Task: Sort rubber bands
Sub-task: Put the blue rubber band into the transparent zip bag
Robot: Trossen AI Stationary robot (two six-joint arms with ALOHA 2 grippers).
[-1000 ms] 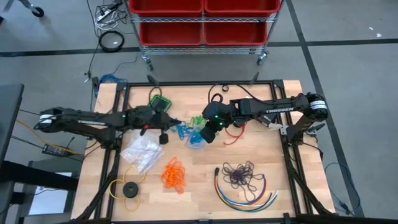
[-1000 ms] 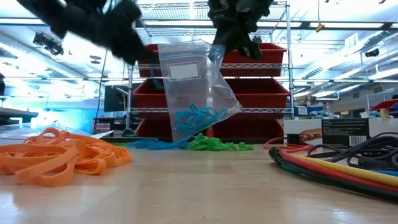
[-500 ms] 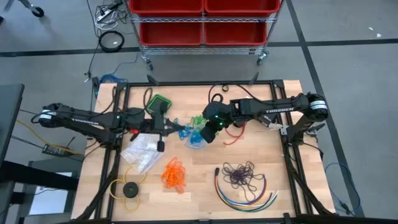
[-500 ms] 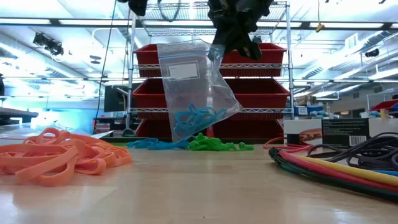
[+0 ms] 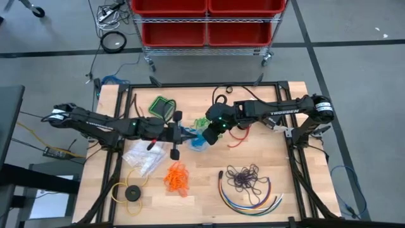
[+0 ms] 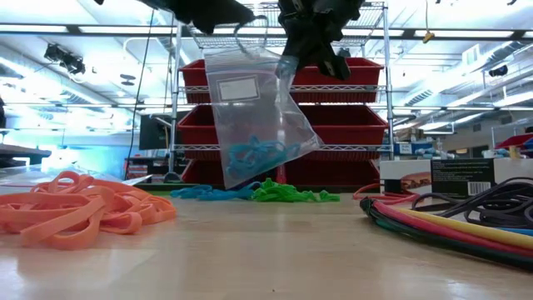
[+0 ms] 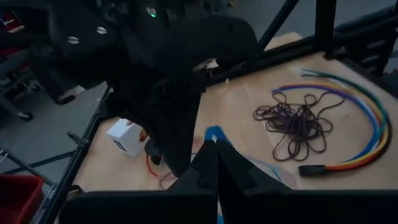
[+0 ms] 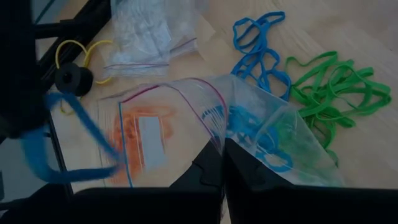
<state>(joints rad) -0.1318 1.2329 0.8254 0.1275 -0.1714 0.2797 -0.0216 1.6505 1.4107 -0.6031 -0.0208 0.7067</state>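
While you watch, note these.
Right hand [image 5: 212, 130]: clamped shut on the rim of the clear bag [image 6: 254, 125], lifted off the counter [image 5: 285, 158].
Left hand [image 5: 181, 133]: closed, at the bag's mouth, pinching a blue band [image 8: 62, 134].
Blue rubber bands [image 6: 254, 154]: inside the bag; more beneath it.
Green rubber bands [image 6: 287, 193]: beside those.
Orange rubber bands [image 5: 177, 177]: nearer you.

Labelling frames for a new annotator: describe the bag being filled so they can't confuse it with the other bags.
Start at the wooden table and find the two grippers meeting near its middle. The clear zip bag hangs between them above the tabletop, with blue rubber bands inside. The spare bags lie flat and crumpled on the table.
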